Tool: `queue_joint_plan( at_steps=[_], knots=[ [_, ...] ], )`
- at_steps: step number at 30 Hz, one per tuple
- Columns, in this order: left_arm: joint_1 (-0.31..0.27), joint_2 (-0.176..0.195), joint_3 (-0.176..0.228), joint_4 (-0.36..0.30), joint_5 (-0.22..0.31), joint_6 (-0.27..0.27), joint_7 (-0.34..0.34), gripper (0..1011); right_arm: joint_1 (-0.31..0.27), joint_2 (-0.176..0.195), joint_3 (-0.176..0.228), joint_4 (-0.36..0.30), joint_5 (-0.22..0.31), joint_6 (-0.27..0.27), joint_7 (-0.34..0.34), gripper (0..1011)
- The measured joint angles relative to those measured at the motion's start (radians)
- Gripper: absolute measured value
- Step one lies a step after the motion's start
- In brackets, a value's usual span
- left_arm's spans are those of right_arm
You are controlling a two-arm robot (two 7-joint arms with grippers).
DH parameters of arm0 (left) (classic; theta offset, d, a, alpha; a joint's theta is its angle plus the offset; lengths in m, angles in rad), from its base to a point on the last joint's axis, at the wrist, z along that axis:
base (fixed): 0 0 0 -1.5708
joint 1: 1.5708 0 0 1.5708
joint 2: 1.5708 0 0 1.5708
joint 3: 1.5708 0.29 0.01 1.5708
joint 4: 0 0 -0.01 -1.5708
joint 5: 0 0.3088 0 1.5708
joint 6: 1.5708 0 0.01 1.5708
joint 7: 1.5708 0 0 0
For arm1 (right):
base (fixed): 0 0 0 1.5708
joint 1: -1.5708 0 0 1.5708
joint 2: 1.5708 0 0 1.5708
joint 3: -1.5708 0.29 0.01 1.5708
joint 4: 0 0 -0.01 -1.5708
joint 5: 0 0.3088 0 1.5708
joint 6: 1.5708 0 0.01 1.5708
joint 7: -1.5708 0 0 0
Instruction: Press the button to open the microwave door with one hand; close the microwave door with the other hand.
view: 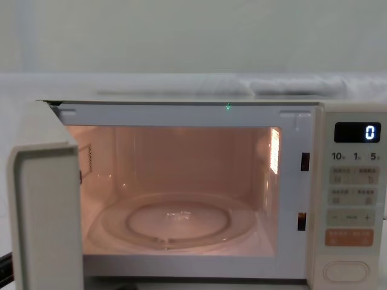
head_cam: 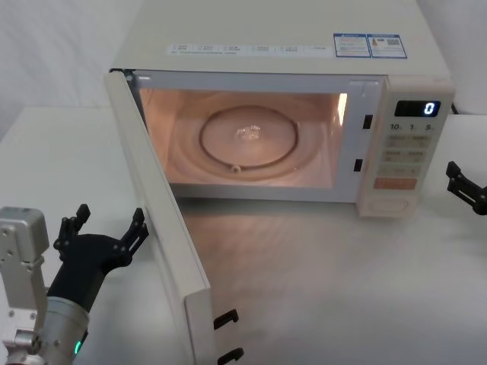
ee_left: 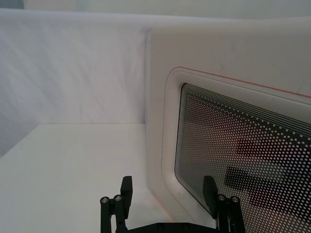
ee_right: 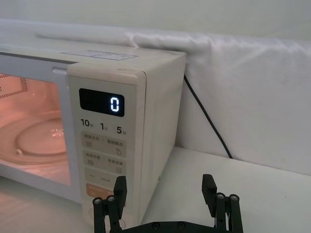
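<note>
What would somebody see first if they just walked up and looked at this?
The microwave door hangs wide open, swung out on the left, and the inside glows orange around a glass turntable. On the control panel at the right, a bright 0 shows on the display above the button. The left gripper sits open just outside the door, and the right gripper waits open beside the panel.

A smooth white tabletop [head_cam: 53, 152] spreads across the foreground; behind it hangs a creased white fabric backdrop [ee_right: 252, 87], with a plain pale wall [view: 181, 36] above. A thin black power cable [ee_right: 206, 116] trails down the backdrop.
</note>
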State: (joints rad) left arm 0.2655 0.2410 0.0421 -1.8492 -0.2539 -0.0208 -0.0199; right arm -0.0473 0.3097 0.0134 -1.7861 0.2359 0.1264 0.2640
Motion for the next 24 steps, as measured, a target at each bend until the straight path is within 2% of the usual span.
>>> queue_joint_plan(
  at_steps=[9,18,20,21,24],
  knots=[
    [0.000,0.000,0.000,0.000,0.000,0.000,0.000,752,0.000,0.000,0.000,0.000,0.000,0.000,0.000,1002],
    [0.000,0.000,0.000,0.000,0.000,0.000,0.000,442,0.000,0.000,0.000,0.000,0.000,0.000,0.000,1002],
    [0.000,0.000,0.000,0.000,0.000,0.000,0.000,401,0.000,0.000,0.000,0.000,0.000,0.000,0.000,1002],
    [0.000,0.000,0.000,0.000,0.000,0.000,0.000,337,0.000,0.000,0.000,0.000,0.000,0.000,0.000,1002],
    [0.000,0.000,0.000,0.000,0.000,0.000,0.000,264,0.000,0.000,0.000,0.000,0.000,0.000,0.000,1002]
  ],
)
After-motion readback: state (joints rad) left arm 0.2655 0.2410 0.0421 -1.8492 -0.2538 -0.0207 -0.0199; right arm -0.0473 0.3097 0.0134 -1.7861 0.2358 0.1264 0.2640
